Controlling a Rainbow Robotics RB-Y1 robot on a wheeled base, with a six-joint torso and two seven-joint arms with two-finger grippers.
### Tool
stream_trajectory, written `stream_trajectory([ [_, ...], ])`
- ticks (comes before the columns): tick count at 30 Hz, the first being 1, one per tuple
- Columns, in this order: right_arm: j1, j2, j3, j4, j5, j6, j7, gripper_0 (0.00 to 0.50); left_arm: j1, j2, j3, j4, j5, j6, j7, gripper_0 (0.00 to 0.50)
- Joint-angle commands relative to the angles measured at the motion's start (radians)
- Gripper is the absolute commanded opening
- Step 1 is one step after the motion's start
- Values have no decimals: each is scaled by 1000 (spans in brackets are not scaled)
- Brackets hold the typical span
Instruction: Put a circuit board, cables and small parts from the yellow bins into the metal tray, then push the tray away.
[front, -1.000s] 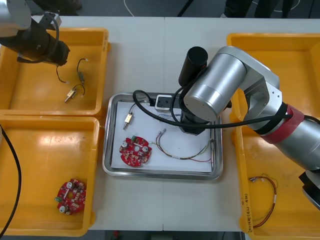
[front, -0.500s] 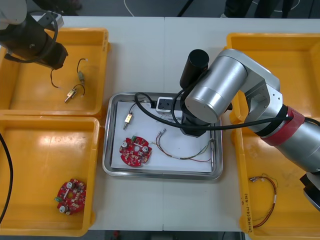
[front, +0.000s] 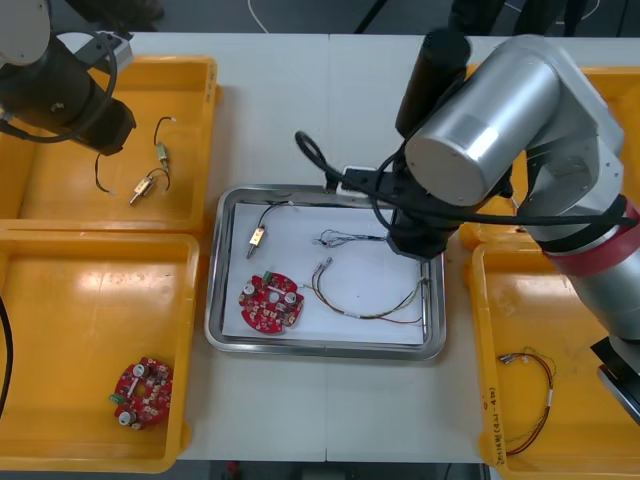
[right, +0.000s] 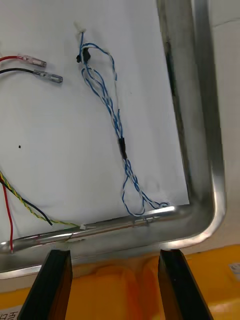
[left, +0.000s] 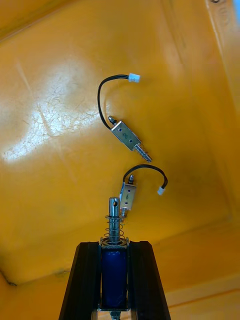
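Front view showed the largest change first: the right arm (front: 480, 130), a smooth silver cylinder, had swung off the middle of the metal tray (front: 214, 280) toward the upper right of the frame. That uncovered a twisted blue and white cable (front: 345, 238) lying on the tray's flat white inside, right of centre. I judged that cable delivered, because the right tool (right: 114, 255) hung by the tray's rounded, shiny corner with its black fingers apart and nothing between them. At centre frame on the pale bench (front: 290, 110), the tray was a shallow rectangle of bright metal with a rolled rim. It also held a round red circuit board (front: 270, 302) at its lower left, a thin red and yellow cable (front: 370, 310) looping lower right, and a boxy small metal part (front: 256, 237) upper left. Over the glossy yellow bin (front: 60, 190) at upper left, the left tool (left: 114, 247) had shifted slightly. It was clamped on a spring-loaded metal part (left: 114, 260), blue-bodied with a coiled spring. Two loose metal parts (left: 129, 136) on short black leads lay beyond its fingers.
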Motion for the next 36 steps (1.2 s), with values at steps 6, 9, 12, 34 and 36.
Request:
stream_trajectory([
  [6, 96, 13, -240, -238, 98, 8, -31, 500, 40, -52, -21, -180, 1, 76, 289, 2],
  [9, 135, 7, -334, -290, 112, 8, -41, 500, 53, -77, -64, -260, 4, 113, 352, 1],
  [12, 168, 1, -392, -315, 109, 8, -45, 500, 60, -94, -93, -305, 11, 131, 388, 2],
  [34, 408, -59, -823, -350, 84, 8, -235, 500, 61, -173, -481, -384, 27, 7, 726, 2],
  [36, 428, -61, -835, -352, 81, 8, -275, 500, 61, -178, -510, -358, 18, -31, 729, 2],
])
